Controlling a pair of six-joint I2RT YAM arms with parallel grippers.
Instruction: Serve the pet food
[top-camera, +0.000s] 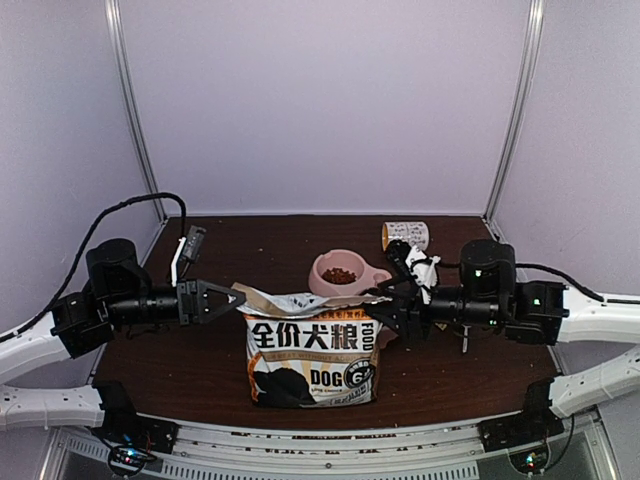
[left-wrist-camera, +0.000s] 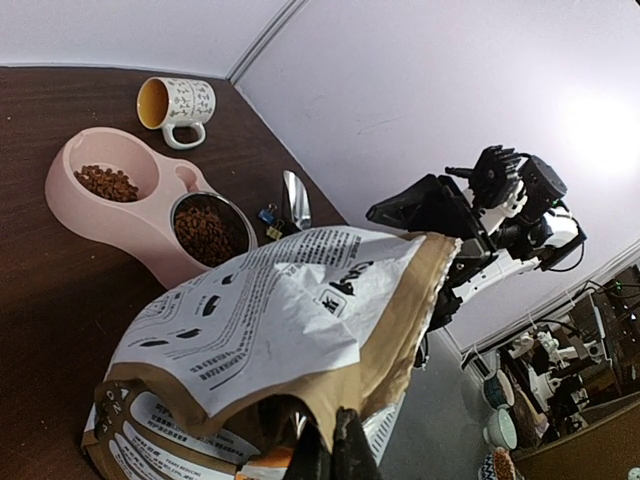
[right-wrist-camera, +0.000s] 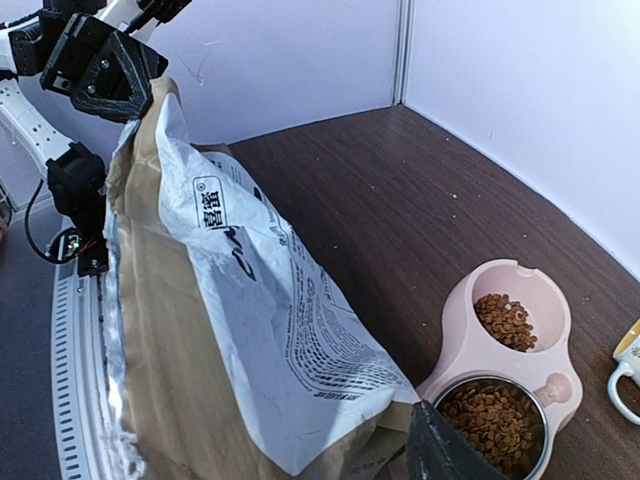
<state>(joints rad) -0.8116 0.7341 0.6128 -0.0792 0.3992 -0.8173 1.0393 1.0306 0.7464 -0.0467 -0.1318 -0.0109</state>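
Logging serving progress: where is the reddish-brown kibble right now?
In the top view, the reddish-brown dry kibble lies in the pink double bowl, near the centre, just behind the kraft-brown DOG bag.

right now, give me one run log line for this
left gripper: shut on bag top corner | right gripper: closing on opposite corner | bag: upright | pet food: in both wells of pink bowl

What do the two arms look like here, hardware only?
Both arms match: white lower links, bulky black motor housings. The left gripper and right gripper are black triangular wedges with slim jaws. A black cable loops off the left arm; green lights glow on the right arm.
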